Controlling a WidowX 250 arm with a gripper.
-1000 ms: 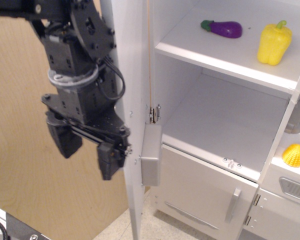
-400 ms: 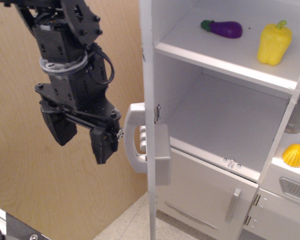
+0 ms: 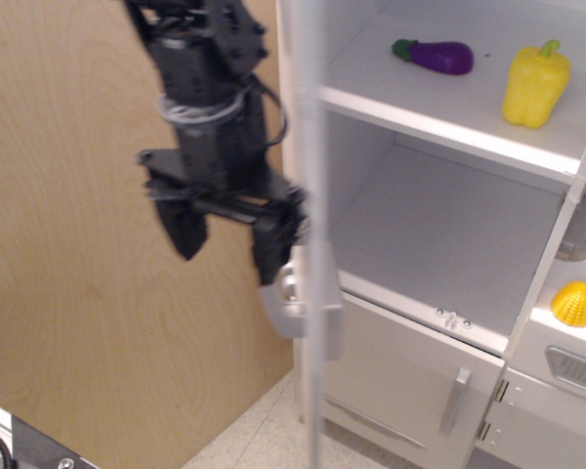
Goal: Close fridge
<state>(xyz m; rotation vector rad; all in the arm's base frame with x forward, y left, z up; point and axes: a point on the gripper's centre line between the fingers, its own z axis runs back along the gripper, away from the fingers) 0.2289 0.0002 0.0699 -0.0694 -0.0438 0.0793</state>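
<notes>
Fridge [image 3: 449, 225] door [image 3: 311, 244] seen edge-on, blurred, shelves exposed; my gripper [image 3: 230, 234] spread wide and empty just left of it, right finger [image 3: 272, 249] near the handle [image 3: 285, 308].

Motion-smeared throughout: the fridge [image 3: 439, 107] door, seen nearly edge-on as a pale vertical streak, its top and bottom cut off by the frame. Only partly readable behind that streak: the grey dispenser panel [image 3: 295, 298] and the door handle (buttons too blurred to count). Blurred too: the gripper [image 3: 230, 234], with its right finger overlapping the door edge, so contact there cannot be told; upper arm cropped by the top edge. Cropped at the right: the yellow corn [image 3: 573, 303] compartment and a grey fitting above it. Hidden by the swinging door: part of the fridge's left wall, and the hinge.
</notes>
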